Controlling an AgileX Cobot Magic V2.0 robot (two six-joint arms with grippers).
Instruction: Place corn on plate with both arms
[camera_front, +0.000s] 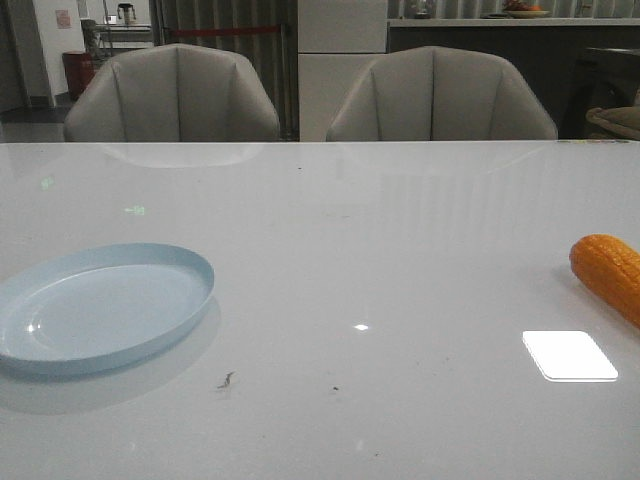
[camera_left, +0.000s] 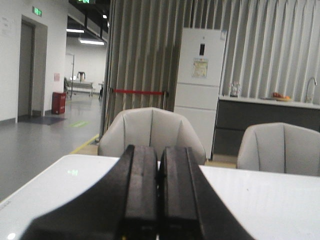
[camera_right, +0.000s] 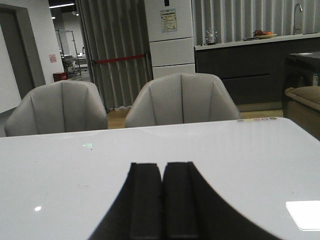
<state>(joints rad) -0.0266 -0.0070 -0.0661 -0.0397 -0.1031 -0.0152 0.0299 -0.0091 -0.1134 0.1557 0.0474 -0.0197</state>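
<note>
Closed, empty: left gripper (camera_left: 159, 195) and right gripper (camera_right: 162, 200), both clear of table (camera_front: 400, 250). Corn (camera_front: 610, 275) at 3 o'clock edge; plate (camera_front: 100, 310) at 8 o'clock, well apart. Step: pre-grasp. Next: open right jaws, reach corn.

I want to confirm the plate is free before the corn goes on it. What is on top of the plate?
Nothing shows on the plate: its pale blue inside is bare. The corn lies apart on the table, at the right edge of the front view, partly cut off.
</note>
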